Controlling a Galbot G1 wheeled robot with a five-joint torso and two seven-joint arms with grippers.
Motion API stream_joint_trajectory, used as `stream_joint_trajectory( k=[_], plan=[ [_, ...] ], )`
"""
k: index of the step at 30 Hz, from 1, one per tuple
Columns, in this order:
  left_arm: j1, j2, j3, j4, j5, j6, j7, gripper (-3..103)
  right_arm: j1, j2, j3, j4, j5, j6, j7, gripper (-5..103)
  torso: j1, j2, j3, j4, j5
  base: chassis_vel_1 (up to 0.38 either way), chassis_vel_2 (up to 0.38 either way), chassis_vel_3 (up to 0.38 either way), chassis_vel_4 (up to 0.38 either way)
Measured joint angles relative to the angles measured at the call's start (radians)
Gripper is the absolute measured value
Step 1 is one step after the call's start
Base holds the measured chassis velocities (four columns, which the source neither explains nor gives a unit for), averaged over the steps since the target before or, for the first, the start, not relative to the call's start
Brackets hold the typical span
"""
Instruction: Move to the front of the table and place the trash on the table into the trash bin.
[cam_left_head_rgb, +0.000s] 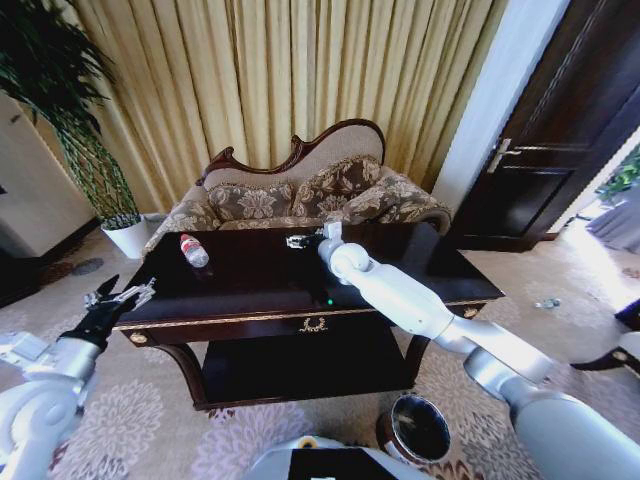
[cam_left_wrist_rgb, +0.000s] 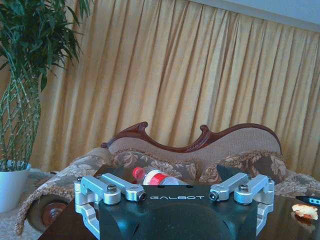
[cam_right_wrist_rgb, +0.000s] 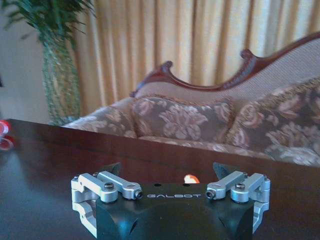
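Dark glossy table (cam_left_head_rgb: 250, 290) stands before the robot, so the drive looks done; the bin (cam_left_head_rgb: 418, 430) waits on the floor by its right front leg. The right gripper (cam_left_head_rgb: 300, 241) reaches to the far edge, the left gripper (cam_left_head_rgb: 125, 294) idles off the left end. Left wrist view: fingers spread, trash (cam_left_wrist_rgb: 305, 212) on the tabletop. Right wrist view: fingers spread around a scrap (cam_right_wrist_rgb: 190, 178), not yet pinched.

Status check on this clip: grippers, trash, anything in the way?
Right gripper out over the table, open around a scrap of trash. Left gripper open, idle off the table's left end. Bin on the floor, front right. Bottle clear of the reach.
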Motion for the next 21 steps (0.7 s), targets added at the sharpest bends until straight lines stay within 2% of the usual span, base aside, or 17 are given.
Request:
stream_joint_trajectory(
  k=[2, 13, 15, 16, 18, 21],
  plan=[
    [0.007, -0.008, -0.002, -0.001, 0.002, -0.004, 0.004, 100, -0.003, 0.007, 0.0, -0.002, 0.007, -0.017, 0.028, 100, 0.0, 0.0, 0.0, -0.0001, 0.0001, 0.0, 0.0, 0.0, 0.0],
    [0.007, -0.022, -0.014, -0.008, 0.002, -0.009, 0.005, 100, -0.011, 0.031, -0.002, -0.02, 0.005, -0.021, 0.06, 101, 0.0, 0.0, 0.0, 0.0, 0.0001, 0.0, 0.0, 0.0, 0.0],
    [0.01, -0.029, -0.015, -0.011, 0.002, -0.012, 0.005, 100, -0.013, 0.035, -0.003, -0.028, -0.004, -0.014, 0.06, 91, 0.0, 0.0, 0.0, 0.0, 0.0001, 0.0, 0.0, 0.0, 0.0],
    [0.01, -0.029, -0.015, -0.011, 0.002, -0.012, 0.005, 100, -0.013, 0.035, -0.003, -0.028, -0.004, -0.014, 0.06, 91, 0.0, 0.0, 0.0, 0.0, 0.0001, 0.0, 0.0, 0.0, 0.0],
    [0.012, -0.033, -0.017, -0.015, 0.002, -0.013, 0.005, 100, -0.015, 0.035, -0.003, -0.033, -0.013, -0.007, 0.053, 80, 0.0, 0.0, 0.0, 0.0, 0.0001, 0.0, 0.0, 0.0, 0.0],
    [0.013, -0.033, -0.018, -0.016, 0.002, -0.014, 0.005, 100, -0.016, 0.035, -0.004, -0.033, -0.018, -0.006, 0.051, 76, 0.0, 0.0, 0.0, -0.0001, 0.0001, 0.0, 0.0, 0.0, 0.0]
  ],
)
